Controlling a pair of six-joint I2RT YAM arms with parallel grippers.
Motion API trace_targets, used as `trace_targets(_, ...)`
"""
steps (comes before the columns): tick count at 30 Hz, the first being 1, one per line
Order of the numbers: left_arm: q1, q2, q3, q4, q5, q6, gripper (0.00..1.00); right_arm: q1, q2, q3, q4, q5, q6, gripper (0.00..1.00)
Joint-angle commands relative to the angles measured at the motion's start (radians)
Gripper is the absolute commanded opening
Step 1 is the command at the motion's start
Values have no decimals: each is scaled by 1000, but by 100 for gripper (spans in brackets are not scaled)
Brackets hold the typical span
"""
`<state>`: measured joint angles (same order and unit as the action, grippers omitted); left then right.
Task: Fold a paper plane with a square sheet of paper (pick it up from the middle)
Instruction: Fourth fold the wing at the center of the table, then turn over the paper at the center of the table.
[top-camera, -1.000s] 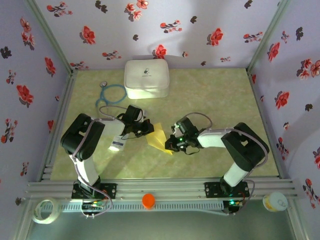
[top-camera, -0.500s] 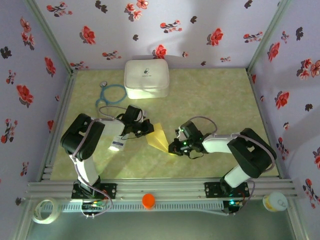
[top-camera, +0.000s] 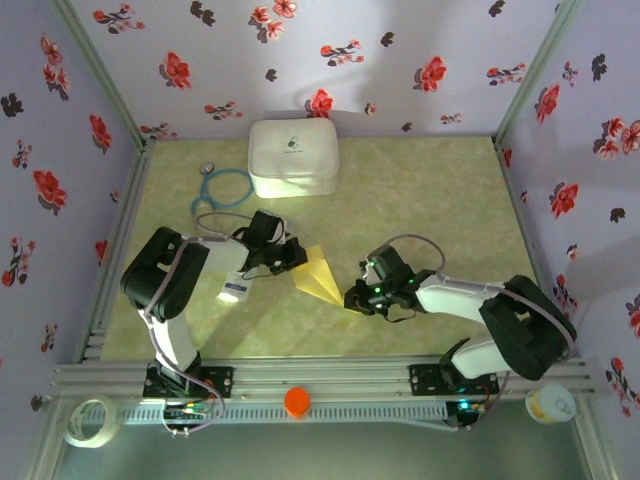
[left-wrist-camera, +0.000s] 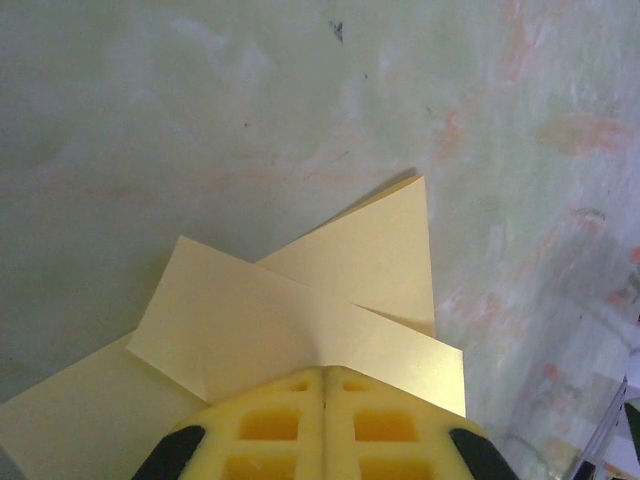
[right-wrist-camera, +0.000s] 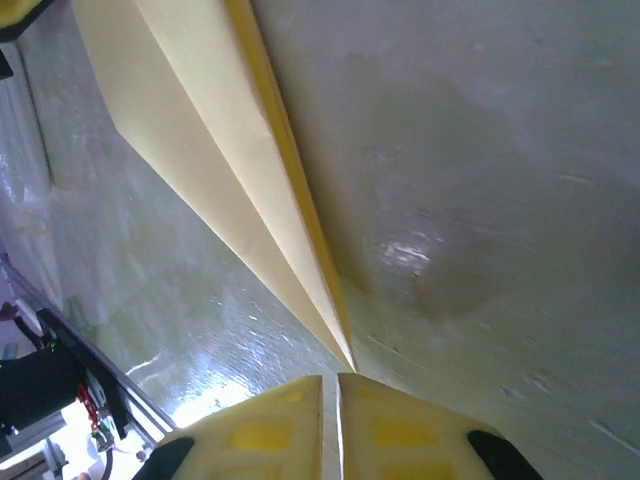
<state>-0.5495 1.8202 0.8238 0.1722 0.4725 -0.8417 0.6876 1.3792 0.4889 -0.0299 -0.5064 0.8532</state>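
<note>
Count: one pointed yellow folded paper plane (top-camera: 320, 274), laid on the green bench (top-camera: 440, 200).
Left jaws: pressed together, plane's wide end pinched.
Right jaws: nearly together at its tip; grip cannot be told.
Cut off: plane's wide end, right wrist view.

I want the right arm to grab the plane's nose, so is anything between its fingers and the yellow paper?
Nothing visible does. The paper plane ends nose-first right at the right gripper, on the table; the left gripper pinches its other end.
</note>
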Motion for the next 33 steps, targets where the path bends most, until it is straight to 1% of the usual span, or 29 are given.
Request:
trace_targets(1,14,10,-32,-62,-54,-13,0,-8,-36,-16,-52,60,47,20)
trace_targets(5,14,7,-31,-61,-52,-14,0,-10,-73,-42,42,78,152,33)
trace_targets(6,15,7,-31,-60,-51,-14,0,-10,-65,-42,67,68,169,35)
trace_targets(9,14,5,-31,-58,-50,-17,0,-10,-30,-35,121,28,201,35)
trace_targets(14,14,4,-35,-51,-49,-24,0,-10,12,-57,200,-3,236,36)
trace_targets(25,14,2,-34,-51,-46,-25,0,-10,15,-61,140,17,210,36)
trace_targets(33,14,4,-35,-48,-48,-27,0,-10,51,-70,229,-12,239,35)
